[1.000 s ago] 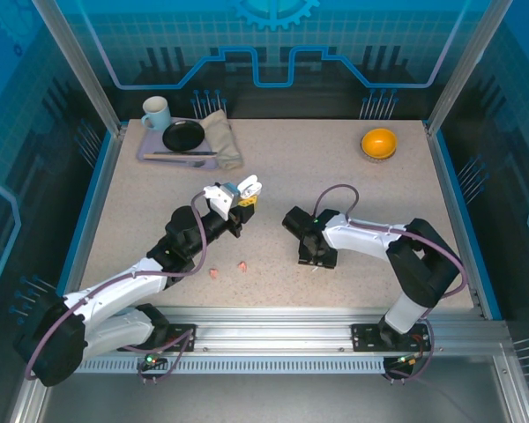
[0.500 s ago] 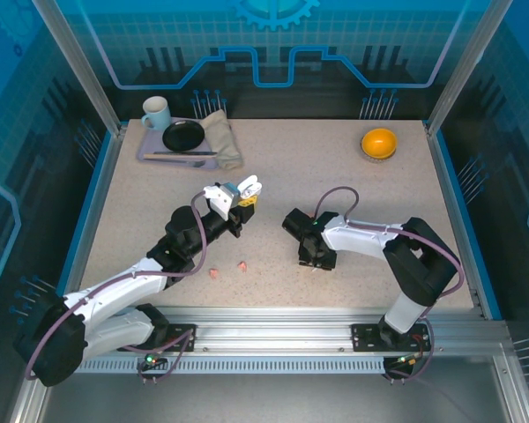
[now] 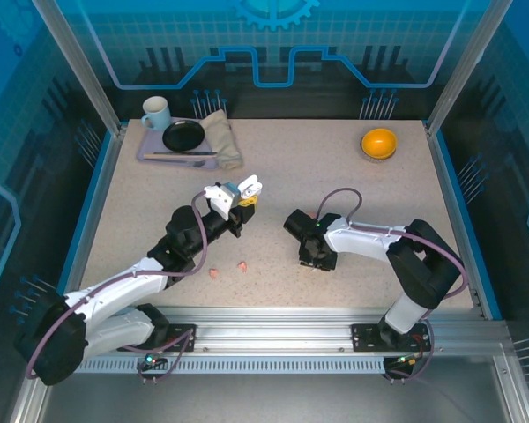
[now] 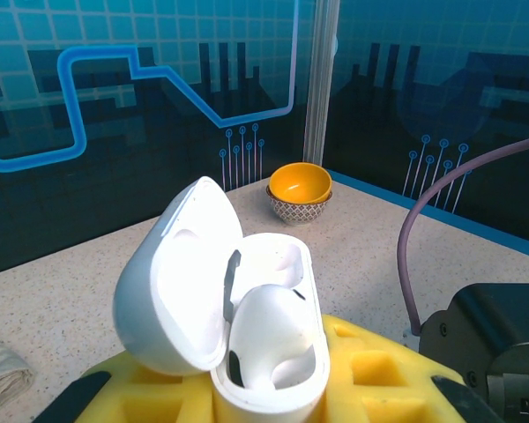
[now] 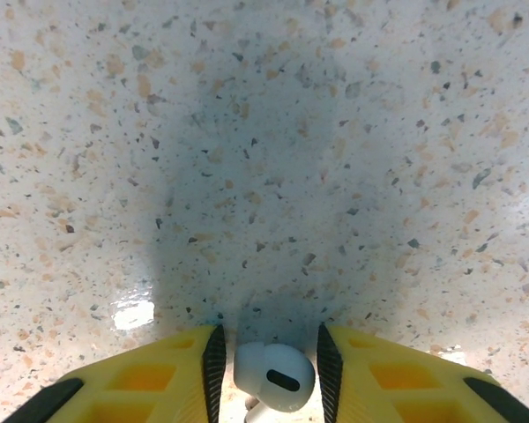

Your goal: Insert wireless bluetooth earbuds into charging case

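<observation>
Speckled table [image 3: 353, 185] carries both arms. Left fingers [image 4: 370, 379] are clenched on the open white charging case [image 4: 247, 335], held up left of centre. Right fingers [image 5: 159, 379] flank a white earbud [image 5: 273, 374] lying right of centre; whether they pinch it cannot be told. Two salmon-pink bits [image 3: 213, 273] lie near, beside the left arm.

The speckled worktop [image 3: 335, 185] carries a tray [image 3: 150, 154] at upper left and an orange bowl [image 3: 379, 143] at upper right. Two pink bits [image 3: 213, 273] lie at lower centre-left, and a white earbud [image 5: 274, 376] rests on it at the right wrist view's bottom edge.
</observation>
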